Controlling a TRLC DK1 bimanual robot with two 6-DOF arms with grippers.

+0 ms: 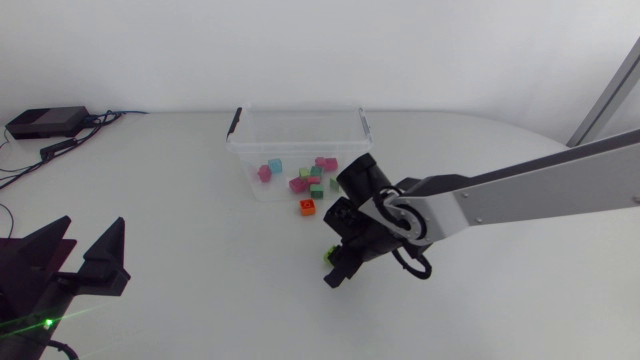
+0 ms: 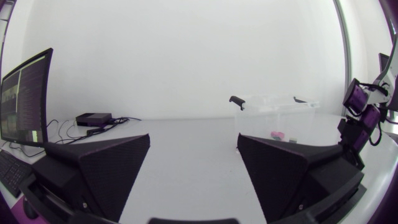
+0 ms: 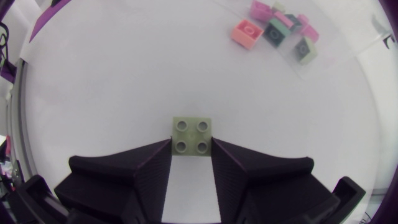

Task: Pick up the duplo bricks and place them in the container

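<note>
Between wedges of right pincer (image 3: 191, 143), clamped: square four-studded green brick (image 3: 191, 134); left pincer (image 2: 193, 137) apart.

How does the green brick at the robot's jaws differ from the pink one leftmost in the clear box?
The green brick lies on the bare table, outside the container; the pink brick is inside it. The right gripper has its jaws against two sides of the green brick; the pink brick is free, among other bricks. Both are small blocks of similar size.
</note>
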